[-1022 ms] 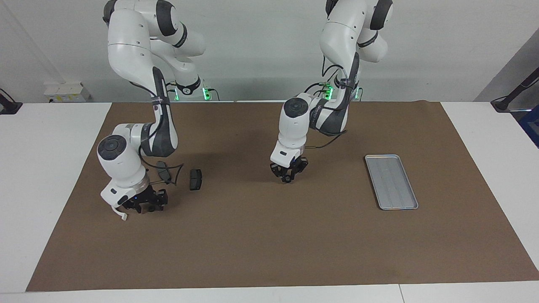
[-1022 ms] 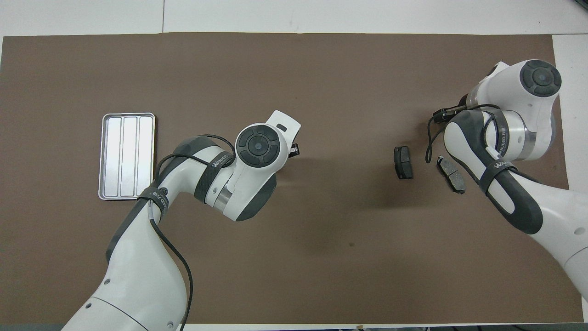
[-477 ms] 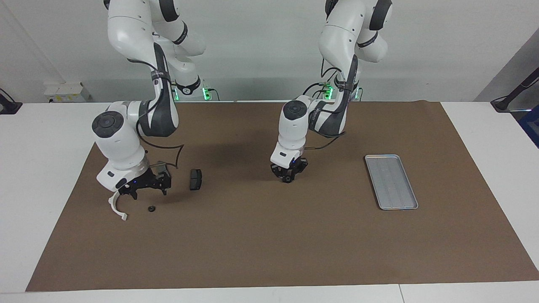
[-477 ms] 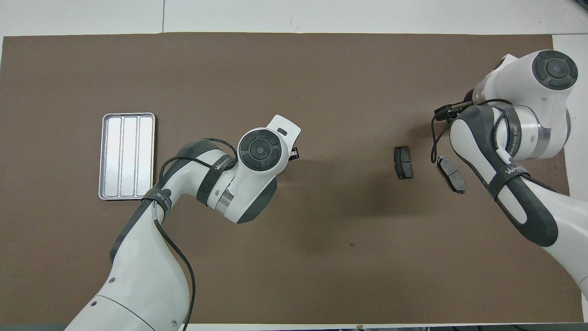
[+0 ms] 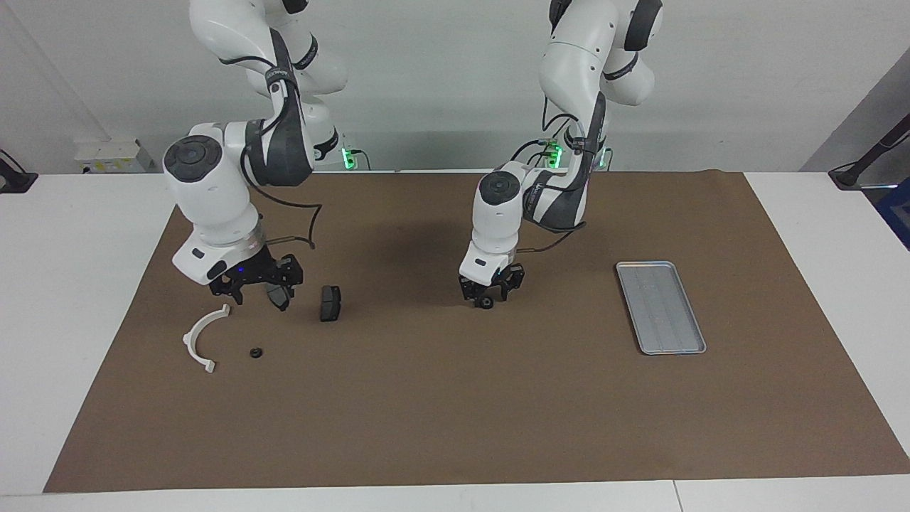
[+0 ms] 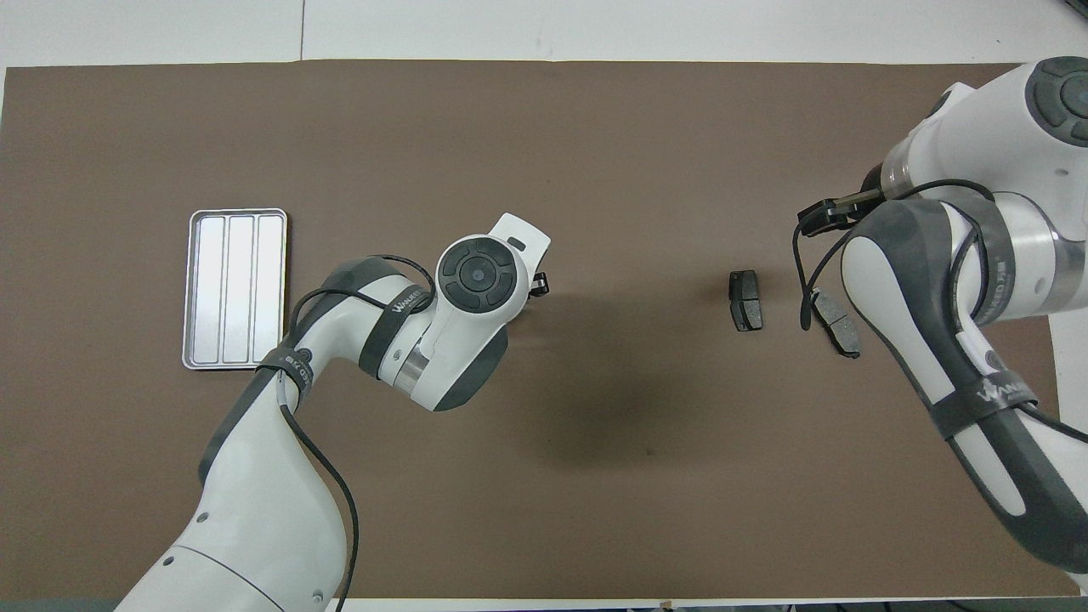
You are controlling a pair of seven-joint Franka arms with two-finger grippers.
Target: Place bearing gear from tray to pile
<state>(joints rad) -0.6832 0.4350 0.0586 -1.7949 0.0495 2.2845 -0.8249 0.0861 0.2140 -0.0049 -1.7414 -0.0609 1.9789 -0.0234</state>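
Facing view: the left tool (image 5: pixel 490 292) is low over the middle of the brown mat (image 5: pixel 455 412) on the tabletop. Its fingers look parted, w/ a small black ring-shaped bearing gear (image 5: pixel 485 304) right at the tips. Can't tell if the fingers touch it or if it already sits on the mat. This gear is btwn the flat silver-grey ridged metal tray (image 5: pixel 661 307) and the pile, well apart from both. The tray looks bare. The right tool (image 5: pixel 250 286) is up over the pile, fingers spread wide, nothing in them. Below it lies a white curved plastic arc (image 5: pixel 202 341), w/ a second small black ring (image 5: pixel 255 352) just beside it. One dark grey brake-pad-shaped piece (image 5: pixel 330 303) is nearer the robots than that ring. Another pad (image 5: pixel 279 299) is partly hidden by the tool.

Step in hand, prob: dropping the gear mid-mat for the right arm to fetch. To do it well, lift the left tool straight up so a finger doesn't drag or flip the ring. Then bring the right tool down square over it, fingers either side, and set it beside the arc, not on a pad.

The gear seems to lie flat, hole up. It's round, so no long axis and any grip angle works.

Overhead view: the tray (image 6: pixel 236 289) has its long axis running away from the robots. Only a sliver of the left tool (image 6: pixel 537 286) shows past its wrist, and the gear is hidden. Both pads (image 6: pixel 746 300) (image 6: pixel 835 323) show, but the right tool, arc and second ring are covered by the right arm
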